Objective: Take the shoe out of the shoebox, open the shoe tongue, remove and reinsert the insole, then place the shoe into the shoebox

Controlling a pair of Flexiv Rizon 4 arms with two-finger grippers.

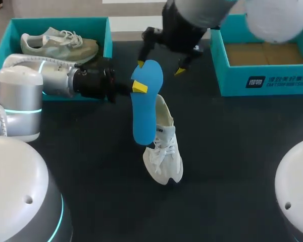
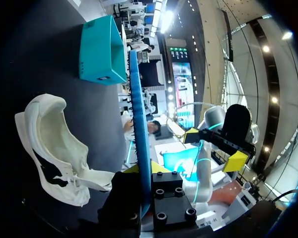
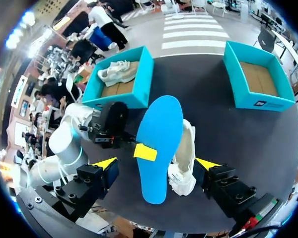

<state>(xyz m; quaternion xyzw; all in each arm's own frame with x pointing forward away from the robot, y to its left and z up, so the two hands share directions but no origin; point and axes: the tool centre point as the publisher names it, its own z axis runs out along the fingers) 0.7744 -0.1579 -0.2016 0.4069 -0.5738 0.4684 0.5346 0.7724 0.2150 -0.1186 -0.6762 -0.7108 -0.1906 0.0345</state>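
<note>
A blue insole hangs over the dark table with my left gripper shut on its edge near the toe. In the left wrist view the insole stands edge-on between the fingers of my left gripper. Under it the white shoe lies on the table, its opening facing up. My right gripper hovers open above the insole's toe end without touching it. From the right wrist, the insole and shoe lie below my open right gripper.
A teal shoebox at the back left holds a white shoe. A second teal shoebox at the back right shows only its brown floor. My left arm stretches in front of the left box.
</note>
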